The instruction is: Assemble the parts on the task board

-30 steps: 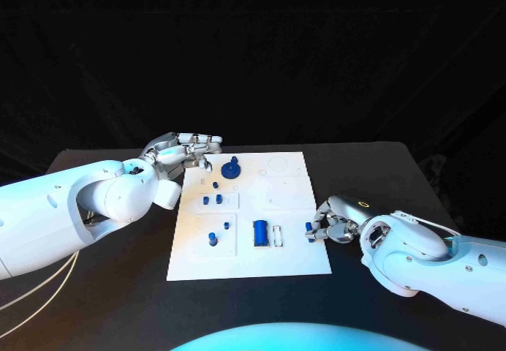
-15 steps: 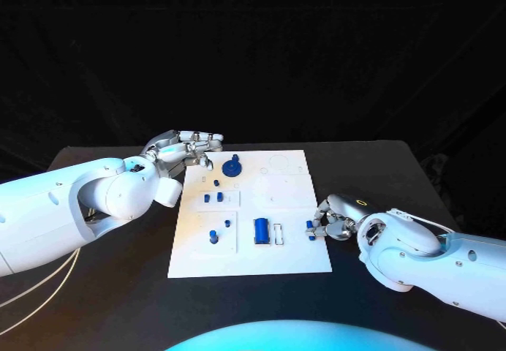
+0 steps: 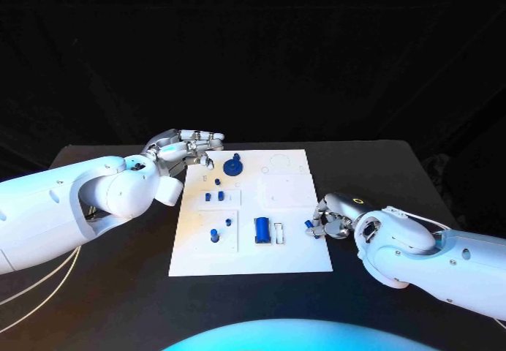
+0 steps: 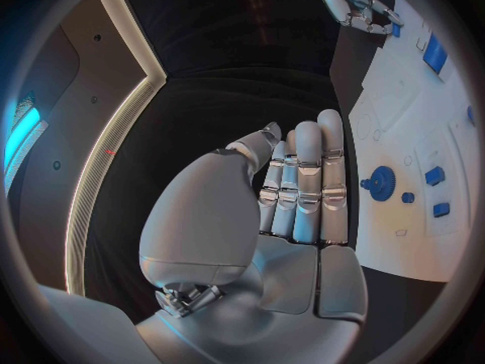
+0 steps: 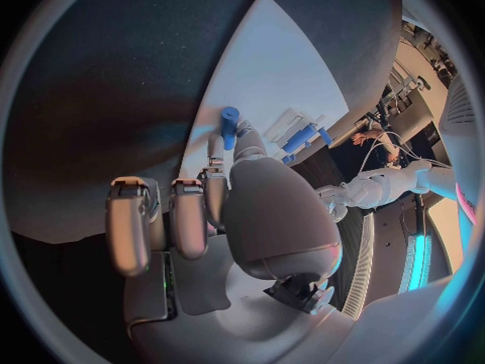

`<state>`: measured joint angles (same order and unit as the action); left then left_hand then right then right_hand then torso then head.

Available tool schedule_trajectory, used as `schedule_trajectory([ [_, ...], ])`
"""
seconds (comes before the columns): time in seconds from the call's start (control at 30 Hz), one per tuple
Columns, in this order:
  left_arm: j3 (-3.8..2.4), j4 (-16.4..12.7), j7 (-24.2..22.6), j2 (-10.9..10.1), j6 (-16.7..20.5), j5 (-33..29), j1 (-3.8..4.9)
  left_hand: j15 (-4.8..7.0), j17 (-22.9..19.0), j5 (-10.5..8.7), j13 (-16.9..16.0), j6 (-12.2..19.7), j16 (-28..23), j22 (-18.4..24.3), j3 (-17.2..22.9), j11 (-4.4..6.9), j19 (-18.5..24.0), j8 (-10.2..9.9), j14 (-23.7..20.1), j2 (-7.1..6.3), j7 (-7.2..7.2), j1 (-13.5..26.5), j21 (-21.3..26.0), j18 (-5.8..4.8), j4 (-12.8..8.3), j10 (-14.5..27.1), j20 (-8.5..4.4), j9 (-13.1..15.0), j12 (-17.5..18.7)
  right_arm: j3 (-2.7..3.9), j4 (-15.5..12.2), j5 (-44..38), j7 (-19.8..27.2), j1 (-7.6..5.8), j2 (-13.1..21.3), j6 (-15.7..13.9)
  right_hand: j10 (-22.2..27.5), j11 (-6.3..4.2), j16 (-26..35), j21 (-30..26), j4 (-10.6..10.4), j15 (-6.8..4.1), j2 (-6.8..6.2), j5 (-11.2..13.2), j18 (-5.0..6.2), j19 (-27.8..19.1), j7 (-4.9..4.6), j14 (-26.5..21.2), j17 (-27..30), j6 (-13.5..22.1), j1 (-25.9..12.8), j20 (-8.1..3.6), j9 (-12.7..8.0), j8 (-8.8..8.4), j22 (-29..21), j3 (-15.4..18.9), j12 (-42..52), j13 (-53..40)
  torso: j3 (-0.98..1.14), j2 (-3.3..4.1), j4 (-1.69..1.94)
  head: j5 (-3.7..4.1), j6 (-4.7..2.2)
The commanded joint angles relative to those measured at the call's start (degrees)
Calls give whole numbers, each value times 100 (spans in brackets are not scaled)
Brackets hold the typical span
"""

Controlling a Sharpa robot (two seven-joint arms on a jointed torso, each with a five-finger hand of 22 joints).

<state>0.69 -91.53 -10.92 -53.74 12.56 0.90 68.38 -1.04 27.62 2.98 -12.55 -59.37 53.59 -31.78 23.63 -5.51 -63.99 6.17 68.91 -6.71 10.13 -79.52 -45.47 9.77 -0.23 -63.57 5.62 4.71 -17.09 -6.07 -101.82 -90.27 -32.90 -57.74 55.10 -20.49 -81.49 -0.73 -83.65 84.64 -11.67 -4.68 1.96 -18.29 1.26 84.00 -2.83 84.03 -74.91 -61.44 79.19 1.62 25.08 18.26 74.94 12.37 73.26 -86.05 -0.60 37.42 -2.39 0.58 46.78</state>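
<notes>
The white task board (image 3: 290, 256) lies in the middle of the black table. On it are a blue gear (image 3: 232, 168), two small blue pegs (image 3: 215, 196), a single blue peg (image 3: 213, 235) and a larger blue cylinder (image 3: 260, 230). My right hand (image 3: 331, 222) is at the board's right edge and pinches a small blue peg (image 3: 310, 224). The right wrist view shows that peg (image 5: 229, 126) sticking out from the fingertips over the board (image 5: 273, 65). My left hand (image 3: 188, 148) hovers by the board's far left corner, its fingers (image 4: 303, 186) straight and holding nothing.
A white slot piece (image 3: 278, 233) sits beside the blue cylinder. Round and square recesses (image 3: 283, 186) mark the board's far right part. Bare black tabletop (image 3: 105, 292) surrounds the board on all sides.
My right hand, with the blue peg, has stayed at the board's right edge. My left hand has stayed where it was.
</notes>
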Motion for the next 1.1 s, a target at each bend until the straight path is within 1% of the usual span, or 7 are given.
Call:
schedule_trajectory([
  [0.03, -3, -18, -8, 2, -109, 11, 2, 10, -7, -3, 7, 34, -7, 8, -36, -2, -29, 36, -46, -2, -5, 51, 19, 77, 9, 36, 27, -5, -22, -39, 24, -256, -170, 50, -16, 511, -22, -67, -37, 18, 87, -14, 105, -46, -15, 392, 11, 385, -459, -34, 263, 11, -1, -29, 1360, -80, -54, 914, 4, -1, 3, 5, 2],
  [0.17, -3, -20, -6, 1, -114, 11, 2, 9, -8, -3, 8, 36, -7, 9, -37, -2, -29, 37, -47, -1, -5, 56, 21, 77, 11, 39, 27, -6, -23, -39, 5, -317, -216, 53, -29, 498, -11, -94, -42, 27, 217, -39, 151, -177, -16, 395, 41, 386, -471, -48, 546, -13, 8, -52, 1362, -285, -65, 909, 3, -2, 7, 2, 14],
  [0.3, -3, -21, -5, -1, -116, 11, 2, 9, -8, -3, 8, 36, -7, 9, -37, -2, -29, 37, -47, -1, -5, 56, 21, 77, 11, 39, 27, -6, -23, -39, -67, -269, -263, 55, -30, 251, -23, -110, -55, 61, 252, -52, 139, -352, -24, 409, 55, 391, -495, -63, 681, -32, 22, -77, 1372, -513, -59, 894, 6, 0, 4, -7, 13],
  [0.5, -3, -24, 0, -1, -119, 11, 2, 9, -9, -3, 9, 38, -7, 10, -37, -2, -29, 37, -48, -1, -6, 54, 22, 77, 9, 42, 28, -7, -24, -19, -280, 170, -265, 14, 17, -230, -63, -119, -90, 127, 203, -56, 91, -455, -38, 436, 57, 404, -554, -68, 670, -41, 49, -87, 1390, -734, -6, 847, 3, -2, 5, -9, 2],
  [0.77, -3, -25, 1, 4, -115, 11, 2, 9, -9, -3, 9, 38, -7, 10, -37, -2, -29, 37, -48, -1, -6, 54, 22, 77, 9, 42, 28, -7, -24, 1, -547, 817, -122, -138, 9, -633, -77, -114, -98, 146, 87, -58, 0, -499, -41, 443, 58, 406, -567, -73, 561, -42, 85, -93, 1395, -959, -7, 840, 4, -1, 6, -23, 5],
  [0.93, -3, -32, 0, 6, -117, 11, 2, 9, -9, -3, 9, 38, -7, 10, -37, -2, -29, 37, -48, -1, -6, 54, 22, 77, 9, 42, 28, -7, -24, 5, -593, 1267, -61, -167, -94, -479, -85, -110, -96, 129, -29, -56, -94, -513, -38, 435, 51, 405, -564, -78, 430, -39, 112, -101, 1390, -1121, -9, 834, 1, 2, 0, -34, 6],
  [1.1, -3, -38, 0, 7, -121, 11, 2, 9, -9, -3, 9, 38, -7, 10, -37, -2, -29, 37, -48, -1, -6, 54, 22, 77, 9, 42, 28, -7, -24, 5, -512, 1550, -27, -174, -253, -315, -90, -108, -100, 131, -78, -53, -127, -538, -38, 436, 52, 406, -573, -82, 375, -38, 124, -106, 1390, -1209, -9, 831, 5, 0, -5, -27, -2],
])
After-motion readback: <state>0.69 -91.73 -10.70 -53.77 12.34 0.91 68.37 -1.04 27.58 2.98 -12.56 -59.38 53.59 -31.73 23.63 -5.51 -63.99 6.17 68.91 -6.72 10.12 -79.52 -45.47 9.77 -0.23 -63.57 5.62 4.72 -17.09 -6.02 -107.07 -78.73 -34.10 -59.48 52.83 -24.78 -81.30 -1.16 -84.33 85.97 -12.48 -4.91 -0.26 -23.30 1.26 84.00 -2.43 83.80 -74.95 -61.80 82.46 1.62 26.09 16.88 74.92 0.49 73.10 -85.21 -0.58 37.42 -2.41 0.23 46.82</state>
